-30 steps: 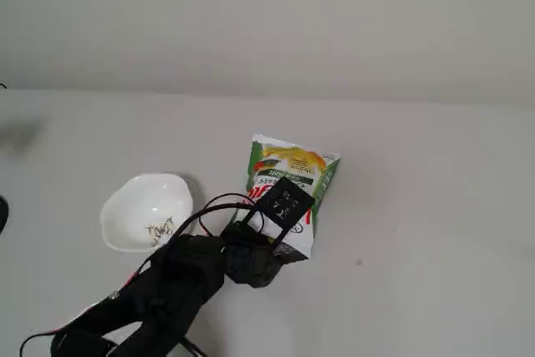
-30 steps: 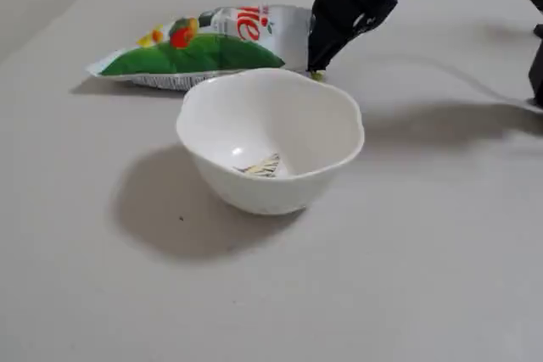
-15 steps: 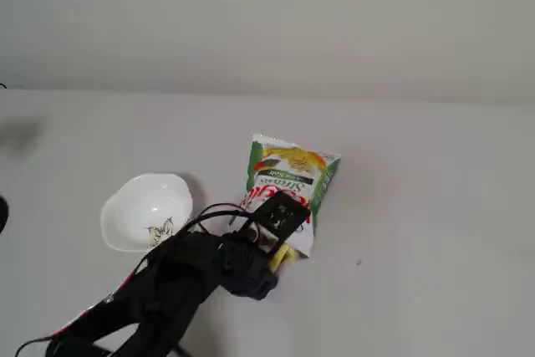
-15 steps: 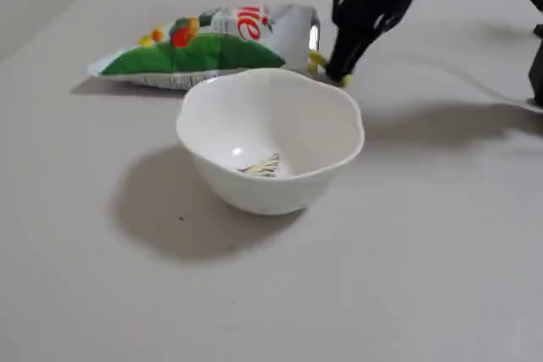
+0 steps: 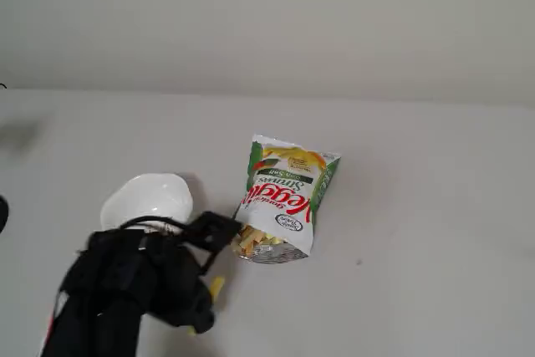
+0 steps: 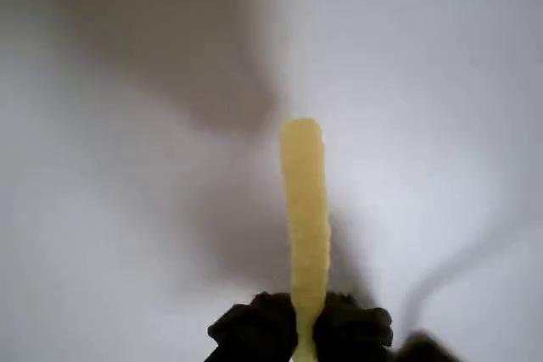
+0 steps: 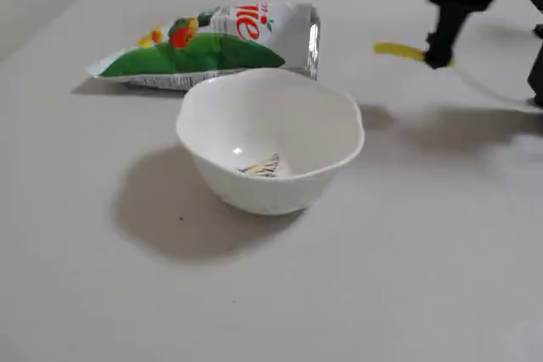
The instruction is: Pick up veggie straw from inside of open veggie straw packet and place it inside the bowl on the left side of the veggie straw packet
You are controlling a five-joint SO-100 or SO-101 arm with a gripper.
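My gripper (image 6: 303, 332) is shut on the veggie straw (image 6: 305, 209), a bright yellow stick that pokes out ahead of the black fingertips (image 6: 254, 328) above the white table. In a fixed view the straw (image 5: 216, 288) sticks out of the gripper (image 5: 203, 315) below the packet's torn end. The veggie straw packet (image 5: 284, 198) lies flat, with pale straws showing at its silvery open end. The white bowl (image 5: 147, 200) sits left of the packet, partly behind my arm. In another fixed view the bowl (image 7: 270, 142) is empty, the packet (image 7: 212, 44) lies behind it, and the straw (image 7: 397, 51) hangs in the gripper (image 7: 436, 60).
The table is plain white with a pale wall behind. My black arm (image 5: 125, 290) fills the lower left of a fixed view. A dark object (image 7: 538, 74) stands at the right edge of another fixed view.
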